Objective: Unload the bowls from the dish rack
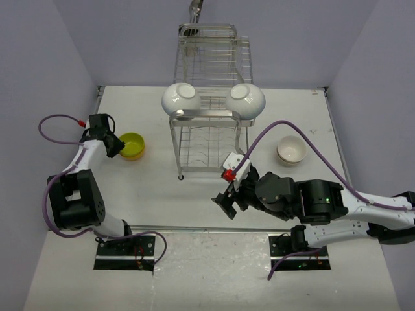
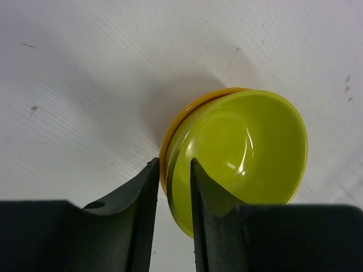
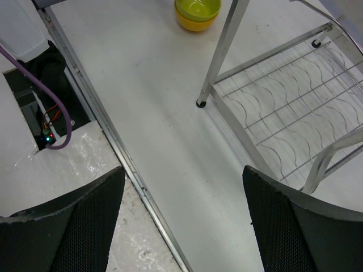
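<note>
Overhead view of a white table (image 1: 194, 201) with pale lilac walls around it.

At the middle of the table's far edge, a tall two-tier dish rack (image 1: 207, 116) of chrome wire on slim legs. Lodged on its top tier, at the near rail, two bowls with undersides up and foot rings showing: the left white bowl (image 1: 180, 98) at the rack's left corner, the right white bowl (image 1: 247, 100) at its right corner.

On the table right of the rack and apart from it, toward the right edge, two more white bowls (image 1: 291, 151), nested and upright.

Toward the table's left edge, apart from the rack, a lime green bowl (image 2: 244, 153) nested inside an orange-yellow bowl (image 3: 195, 24), with only a thin orange rim showing around the green.

Left gripper (image 2: 174, 164) at this stack, dark fingers astride the near rim: one outside the stack, the other inside the green bowl, with a narrow slot between. Impossible to tell whether the pads pinch the wall or stand just off it.

Right gripper (image 3: 181, 187) spread wide and holding nothing, hovering over bare table toward the near edge, near the rack's front right leg. In its wrist view, the rack's lower wavy-wire shelf to the right and the stacked pair far ahead.
</note>
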Tool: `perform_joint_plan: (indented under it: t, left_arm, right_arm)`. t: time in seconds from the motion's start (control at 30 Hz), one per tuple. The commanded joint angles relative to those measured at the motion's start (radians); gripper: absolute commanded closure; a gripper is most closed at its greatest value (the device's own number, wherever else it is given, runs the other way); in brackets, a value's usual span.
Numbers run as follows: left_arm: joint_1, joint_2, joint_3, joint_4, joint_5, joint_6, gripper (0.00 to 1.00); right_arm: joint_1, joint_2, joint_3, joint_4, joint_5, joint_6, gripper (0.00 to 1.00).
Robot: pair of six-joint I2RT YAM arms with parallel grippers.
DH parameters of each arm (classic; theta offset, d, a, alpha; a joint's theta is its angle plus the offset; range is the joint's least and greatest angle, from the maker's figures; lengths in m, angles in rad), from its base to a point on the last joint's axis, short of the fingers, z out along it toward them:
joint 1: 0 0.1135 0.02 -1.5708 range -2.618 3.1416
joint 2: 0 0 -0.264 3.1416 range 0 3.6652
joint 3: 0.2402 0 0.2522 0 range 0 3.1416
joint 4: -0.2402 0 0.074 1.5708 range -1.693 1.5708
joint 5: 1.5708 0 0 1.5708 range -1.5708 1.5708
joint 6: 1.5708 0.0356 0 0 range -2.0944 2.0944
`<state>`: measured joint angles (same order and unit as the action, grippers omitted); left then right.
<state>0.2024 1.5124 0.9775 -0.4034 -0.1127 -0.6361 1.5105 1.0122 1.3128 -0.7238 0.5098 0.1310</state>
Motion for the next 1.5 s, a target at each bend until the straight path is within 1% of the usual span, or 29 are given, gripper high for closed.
perform_joint_plan:
  t: [0.0, 0.17, 0.2, 0.33, 0.67, 0.77, 0.8, 0.83, 0.87, 0.9, 0.93, 0.97, 1.0, 1.03, 1.07, 1.13, 1.2, 1.3, 1.33, 1.37, 1.4, 1.43, 1.47]
  left_arm:
    - [0.005, -0.041, 0.007, 0.037, -0.012, -0.004, 0.7]
    - [0.005, -0.075, 0.006, 0.015, 0.005, 0.0, 0.71]
    - [0.005, -0.083, -0.002, 0.014, 0.004, 0.0, 0.77]
    - [0.005, -0.107, -0.025, 0.015, 0.002, 0.003, 0.78]
    - [0.005, -0.089, -0.053, 0.032, 0.019, 0.004, 0.9]
    - [0.005, -0.107, -0.054, 0.028, 0.027, 0.006, 0.9]
    - [0.005, -0.127, -0.048, 0.018, 0.028, 0.007, 0.89]
    - [0.005, -0.139, -0.045, 0.012, 0.025, 0.009, 0.86]
    - [0.006, -0.155, -0.034, 0.005, 0.024, 0.012, 0.78]
    - [0.005, -0.188, -0.027, -0.014, 0.022, 0.015, 0.72]
    - [0.005, -0.207, -0.02, -0.021, 0.022, 0.016, 0.55]
    - [0.005, -0.227, -0.01, -0.026, 0.024, 0.022, 0.47]
    - [0.005, -0.263, 0.0, -0.037, 0.025, 0.026, 0.4]
    - [0.005, -0.279, 0.009, -0.049, 0.024, 0.029, 0.35]
    - [0.005, -0.294, 0.029, -0.06, 0.03, 0.035, 0.26]
    - [0.005, -0.339, 0.061, -0.093, 0.054, 0.049, 0.17]
    - [0.005, -0.395, 0.081, -0.12, 0.082, 0.056, 0.14]
    - [0.003, -0.486, 0.128, -0.12, 0.217, 0.061, 0.09]
    - [0.003, -0.504, 0.136, -0.1, 0.282, 0.058, 0.02]
    - [0.003, -0.521, 0.144, -0.031, 0.452, 0.044, 0.0]
    - [0.003, -0.538, 0.141, 0.018, 0.552, 0.023, 0.0]
    - [0.003, -0.538, 0.135, 0.076, 0.674, -0.069, 0.0]
    - [0.003, -0.537, 0.094, 0.276, 0.903, -0.147, 0.0]
  right_arm:
    - [-0.003, -0.015, 0.0, 0.037, -0.004, 0.004, 0.15]
    - [-0.004, -0.011, 0.005, 0.037, -0.008, -0.001, 0.15]
    - [-0.004, -0.009, 0.006, 0.038, -0.008, -0.001, 0.15]
    - [-0.004, 0.0, 0.009, 0.041, -0.014, -0.004, 0.15]
    - [-0.004, 0.003, 0.006, 0.047, -0.016, -0.005, 0.15]
    - [-0.007, 0.002, 0.008, 0.047, -0.013, -0.002, 0.15]
    - [-0.015, 0.005, 0.009, 0.049, -0.011, 0.004, 0.14]
    - [-0.022, 0.005, 0.011, 0.049, -0.013, 0.009, 0.14]
    - [-0.035, 0.008, 0.012, 0.05, -0.014, 0.015, 0.14]
    - [-0.071, 0.009, 0.014, 0.053, -0.02, 0.03, 0.14]
    - [-0.099, 0.011, 0.014, 0.067, -0.048, 0.041, 0.14]
    - [-0.131, 0.011, 0.014, 0.076, -0.078, 0.051, 0.14]
    - [-0.198, 0.006, 0.011, 0.107, -0.114, 0.073, 0.14]
    - [-0.229, 0.0, 0.003, 0.125, -0.143, 0.084, 0.15]
    - [-0.255, -0.004, 0.002, 0.139, -0.181, 0.091, 0.15]
    - [-0.305, -0.02, 0.012, 0.155, -0.191, 0.11, 0.15]
    - [-0.326, -0.033, 0.025, 0.153, -0.185, 0.114, 0.15]
    - [-0.348, -0.079, 0.032, 0.153, -0.179, 0.117, 0.15]
    - [-0.352, -0.113, 0.026, 0.153, -0.175, 0.117, 0.15]
    - [-0.355, -0.132, 0.025, 0.152, -0.175, 0.121, 0.15]
    - [-0.36, -0.147, 0.02, 0.153, -0.175, 0.121, 0.15]
    - [-0.363, -0.164, 0.013, 0.153, -0.175, 0.121, 0.15]
    - [-0.365, -0.19, 0.011, 0.152, -0.175, 0.121, 0.14]
